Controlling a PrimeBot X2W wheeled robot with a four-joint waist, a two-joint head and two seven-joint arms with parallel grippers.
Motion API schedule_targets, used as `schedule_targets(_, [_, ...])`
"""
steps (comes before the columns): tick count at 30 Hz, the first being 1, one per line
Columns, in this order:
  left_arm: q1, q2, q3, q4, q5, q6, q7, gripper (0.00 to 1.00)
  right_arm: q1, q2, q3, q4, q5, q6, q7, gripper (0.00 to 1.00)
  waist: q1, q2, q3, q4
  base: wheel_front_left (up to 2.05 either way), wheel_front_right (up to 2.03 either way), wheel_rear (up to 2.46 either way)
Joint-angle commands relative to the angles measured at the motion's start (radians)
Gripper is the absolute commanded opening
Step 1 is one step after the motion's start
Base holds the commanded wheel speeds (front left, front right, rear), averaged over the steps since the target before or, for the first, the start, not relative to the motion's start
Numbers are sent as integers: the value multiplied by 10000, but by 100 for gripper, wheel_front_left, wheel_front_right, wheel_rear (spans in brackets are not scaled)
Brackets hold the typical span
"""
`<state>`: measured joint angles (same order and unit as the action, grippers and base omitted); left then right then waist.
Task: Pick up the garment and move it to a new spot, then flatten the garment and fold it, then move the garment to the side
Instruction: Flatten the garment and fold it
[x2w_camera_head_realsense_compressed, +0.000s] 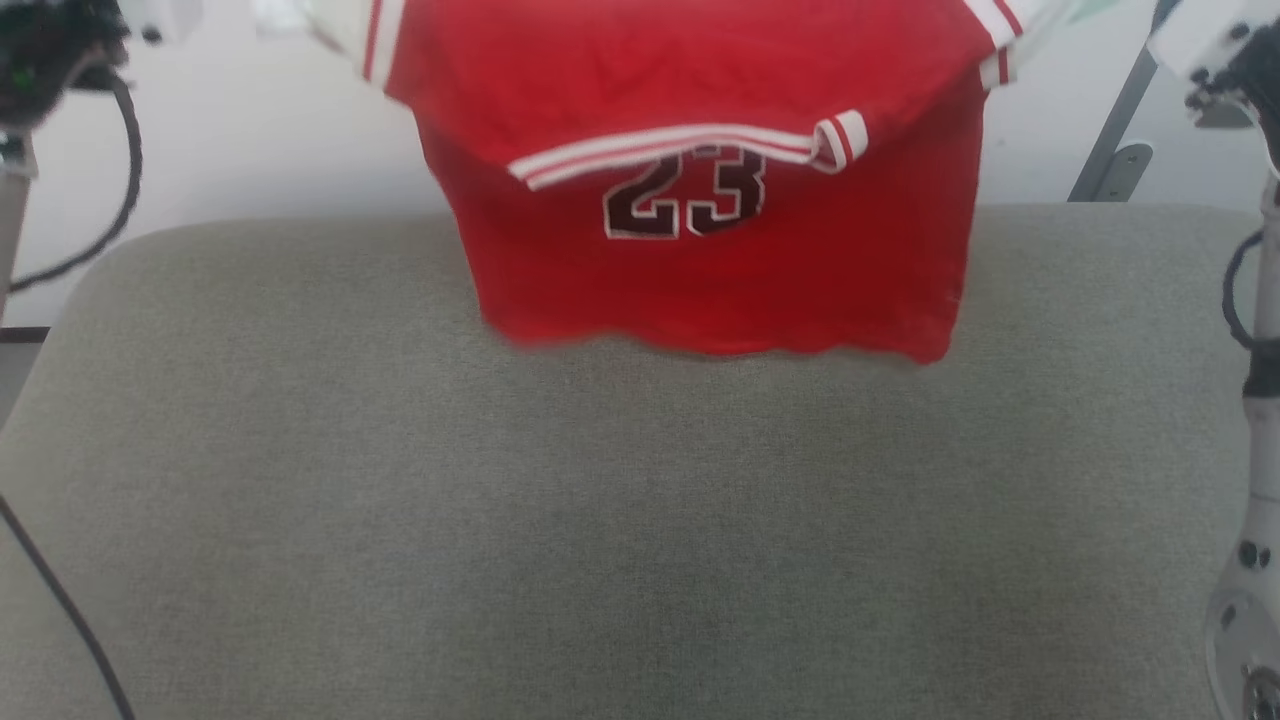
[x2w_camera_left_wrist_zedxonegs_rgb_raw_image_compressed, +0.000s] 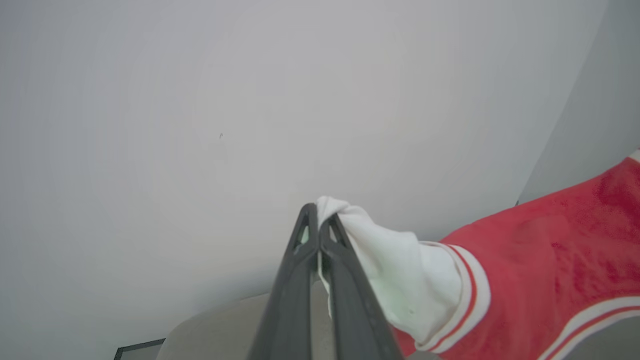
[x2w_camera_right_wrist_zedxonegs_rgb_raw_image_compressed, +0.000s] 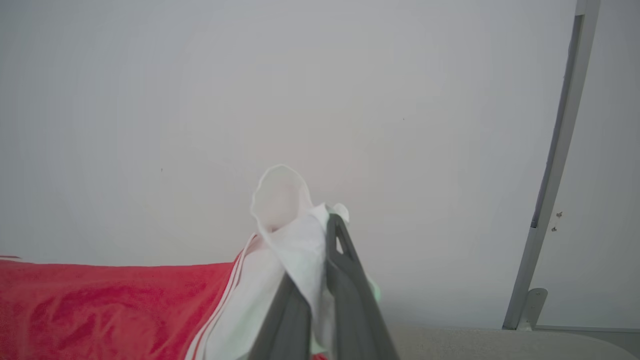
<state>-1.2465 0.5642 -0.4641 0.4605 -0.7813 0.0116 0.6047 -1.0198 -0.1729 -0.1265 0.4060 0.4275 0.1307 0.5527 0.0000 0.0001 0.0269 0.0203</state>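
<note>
The garment (x2w_camera_head_realsense_compressed: 720, 270), a red jersey with a black-and-white "23" and a red-white striped trim band, hangs stretched in the air at the top of the head view. Its lower hem brushes the far part of the grey cushion (x2w_camera_head_realsense_compressed: 640, 520). In the left wrist view my left gripper (x2w_camera_left_wrist_zedxonegs_rgb_raw_image_compressed: 318, 215) is shut on the garment's white sleeve end (x2w_camera_left_wrist_zedxonegs_rgb_raw_image_compressed: 400, 270). In the right wrist view my right gripper (x2w_camera_right_wrist_zedxonegs_rgb_raw_image_compressed: 327, 225) is shut on the other white sleeve end (x2w_camera_right_wrist_zedxonegs_rgb_raw_image_compressed: 290, 225). The red body (x2w_camera_right_wrist_zedxonegs_rgb_raw_image_compressed: 100, 305) stretches away between the two.
A white wall (x2w_camera_head_realsense_compressed: 250, 140) stands behind the cushion. A grey metal bracket (x2w_camera_head_realsense_compressed: 1115, 140) leans on the wall at the right. My right arm's pale forearm (x2w_camera_head_realsense_compressed: 1255, 500) runs along the right edge, and a black cable (x2w_camera_head_realsense_compressed: 110, 190) loops at the left.
</note>
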Motion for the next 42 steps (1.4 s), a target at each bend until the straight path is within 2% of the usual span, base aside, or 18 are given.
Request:
schedule_targets(1, [-178,-26,31,67,172,-83,-115,0,-165,60,19,125,-95,0,-105,0,0,-1,6,-4,0,0,0])
schedule_targets(8, [-905,-197,-82,408,523,-193,-820,0,-854,-69,59,624,-285,-2,-752,0,0,-1,514,9,0,0,0])
schedule_targets(16, [-2000,-664,-151,959,1098,-60,-2031,0,-1883,-530,573,1334,-658,0,-2131,0,0,-1,2349,53,0,0,0])
schedule_targets(23, [-3434,-1157,-174,1803,1857,270,-3700,0,-3280,-1129,1366,2387,-1199,-2,-4584,0,0,-1,3961,175,0,0,0])
schedule_targets(30, [-4389,-1604,-17,2574,2543,692,-6525,0,-4450,-1520,2147,3461,-2357,-3,-7747,0,0,-1,4849,397,0,0,0])
schedule_targets(33, [-4105,-1810,-81,3047,2514,514,-7213,0,-4380,-1582,2472,3940,-2758,-3,-8085,0,0,-1,4934,518,0,0,0])
schedule_targets(37, [-3650,-1951,-259,3611,2457,286,-7356,0,-3925,-1644,2964,4576,-2771,-6,-8145,0,0,-1,4836,630,0,0,0])
schedule_targets(42, [-2436,-2205,-455,4511,2048,-97,-6908,0,-2922,-1541,3618,5610,-1445,-6,-7705,0,0,-1,4346,797,0,0,0])
